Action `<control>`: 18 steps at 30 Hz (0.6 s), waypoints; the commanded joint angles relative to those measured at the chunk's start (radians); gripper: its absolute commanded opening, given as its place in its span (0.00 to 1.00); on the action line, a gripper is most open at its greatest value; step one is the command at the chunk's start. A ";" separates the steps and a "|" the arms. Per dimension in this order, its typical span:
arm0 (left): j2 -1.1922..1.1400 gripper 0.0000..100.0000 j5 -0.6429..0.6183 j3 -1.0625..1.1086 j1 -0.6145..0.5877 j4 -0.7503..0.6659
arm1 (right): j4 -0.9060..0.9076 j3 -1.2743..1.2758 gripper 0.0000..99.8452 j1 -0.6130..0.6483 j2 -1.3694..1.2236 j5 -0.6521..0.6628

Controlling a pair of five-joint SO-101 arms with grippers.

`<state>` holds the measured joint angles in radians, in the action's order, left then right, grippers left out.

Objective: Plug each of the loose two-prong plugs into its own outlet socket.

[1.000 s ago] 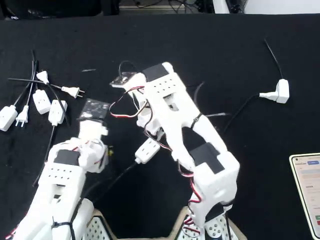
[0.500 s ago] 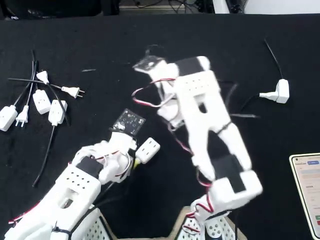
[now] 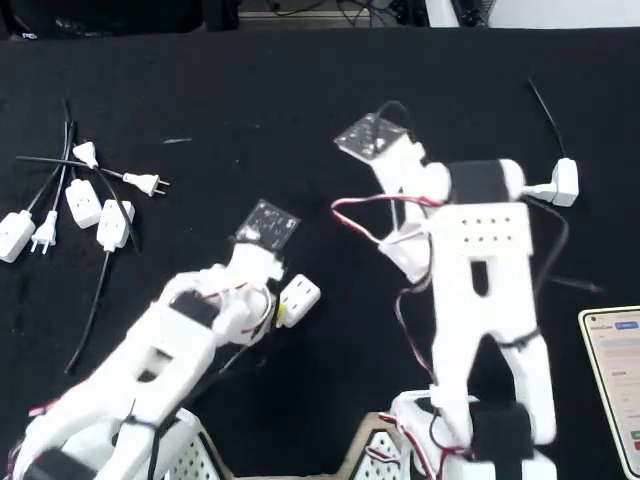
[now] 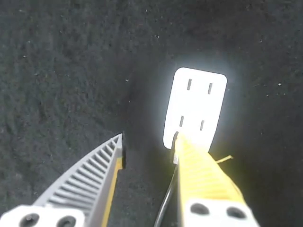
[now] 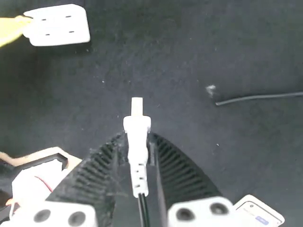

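Progress: early, one plug seated so far | right claw (image 5: 136, 139) grasping two-prong plug (image 5: 136, 124) over mid-bench | left claw (image 4: 147, 140) released, one finger at the end of the empty outlet socket (image 4: 195, 111) | left-edge plugs (image 3: 145, 183) seemingly unplugged, hard to tell.

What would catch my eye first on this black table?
The right pincer clamps a white plug above the black table. The left pincer stands open right beside a white two-socket outlet block near the table's middle. A tangle of more plugs and sockets lies near the table's left edge.
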<state>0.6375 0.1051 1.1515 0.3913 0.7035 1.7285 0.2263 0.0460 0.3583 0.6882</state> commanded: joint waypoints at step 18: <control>-0.245 0.19 -0.078 -0.140 0.061 -0.074 | 0.009 0.084 0.01 -0.069 0.064 0.048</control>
<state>0.4549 0.0545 1.0978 0.4388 0.6590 1.7285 0.3092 0.0015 0.3721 0.7250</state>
